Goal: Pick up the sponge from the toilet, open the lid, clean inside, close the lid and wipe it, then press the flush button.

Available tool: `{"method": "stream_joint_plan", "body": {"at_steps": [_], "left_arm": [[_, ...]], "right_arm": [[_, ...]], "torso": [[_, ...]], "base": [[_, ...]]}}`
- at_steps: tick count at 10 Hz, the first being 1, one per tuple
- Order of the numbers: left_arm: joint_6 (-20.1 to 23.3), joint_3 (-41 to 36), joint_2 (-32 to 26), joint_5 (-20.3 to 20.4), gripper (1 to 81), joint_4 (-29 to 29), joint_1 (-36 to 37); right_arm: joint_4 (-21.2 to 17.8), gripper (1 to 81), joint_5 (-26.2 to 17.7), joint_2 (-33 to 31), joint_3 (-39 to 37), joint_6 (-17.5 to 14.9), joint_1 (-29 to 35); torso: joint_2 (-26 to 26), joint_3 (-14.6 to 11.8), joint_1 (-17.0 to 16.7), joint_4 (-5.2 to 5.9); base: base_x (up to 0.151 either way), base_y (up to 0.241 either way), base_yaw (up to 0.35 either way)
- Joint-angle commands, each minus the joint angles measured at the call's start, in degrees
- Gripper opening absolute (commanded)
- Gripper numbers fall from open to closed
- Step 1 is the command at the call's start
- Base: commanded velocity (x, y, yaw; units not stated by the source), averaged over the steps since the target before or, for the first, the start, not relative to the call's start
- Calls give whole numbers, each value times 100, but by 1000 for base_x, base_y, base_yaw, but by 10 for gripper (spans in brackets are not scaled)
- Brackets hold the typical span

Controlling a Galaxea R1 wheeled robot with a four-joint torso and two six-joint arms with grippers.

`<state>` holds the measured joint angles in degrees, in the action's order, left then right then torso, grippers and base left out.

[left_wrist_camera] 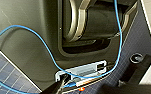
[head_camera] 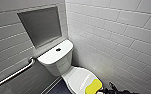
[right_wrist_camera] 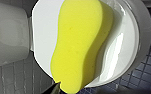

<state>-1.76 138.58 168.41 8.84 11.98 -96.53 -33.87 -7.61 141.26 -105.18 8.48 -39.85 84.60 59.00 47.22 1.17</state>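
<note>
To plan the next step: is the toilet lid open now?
No, the lid lies flat and shut, with the sponge on top.

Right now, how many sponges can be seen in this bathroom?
1. The sponge lies flat on the closed lid of the toilet, at the lid's front end, away from the tank. Others may be hidden behind the bowl.

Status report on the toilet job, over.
Right arm low by the toilet front; grip unclear, both sides. Sponge flat on the closed lid, near its front edge. Nothing else on the lid.
</note>
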Motion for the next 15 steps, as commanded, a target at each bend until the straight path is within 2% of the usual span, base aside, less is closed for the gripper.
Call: {"method": "stream_joint_plan", "body": {"at_steps": [1,3,5,6,8,9,11,15], "left_arm": [[0,-68,9,-436,811,6,-205],[0,-68,17,-436,811,-3,-205],[0,-68,17,-436,811,-12,-205],[0,-68,17,-436,811,-12,-205],[0,-68,17,-436,811,-21,-213],[0,-68,17,-436,811,-21,-205],[0,-60,17,-436,811,-12,-205],[0,81,114,-435,811,-21,-205]], "right_arm": [[-103,811,-531,159,-388,162,710],[-129,811,-689,475,-949,345,763],[-129,811,-690,677,-1135,549,921],[-129,811,-690,748,-1135,593,983],[-138,811,-689,845,-1144,602,1071],[-138,811,-698,862,-1144,680,1105],[-138,811,-690,853,-1118,786,1149],[-147,811,-716,915,-1109,874,1325]], "torso": [[0,0,0,0],[0,2,2,0],[0,2,2,0],[0,233,2,0],[2,528,2,0],[2,295,2,0],[-2,429,7,0],[-2,437,9,0]], "base": [[0,0,0],[0,0,0],[0,0,0],[0,0,0],[0,0,0],[0,0,0],[0,0,0],[0,0,0]]}}
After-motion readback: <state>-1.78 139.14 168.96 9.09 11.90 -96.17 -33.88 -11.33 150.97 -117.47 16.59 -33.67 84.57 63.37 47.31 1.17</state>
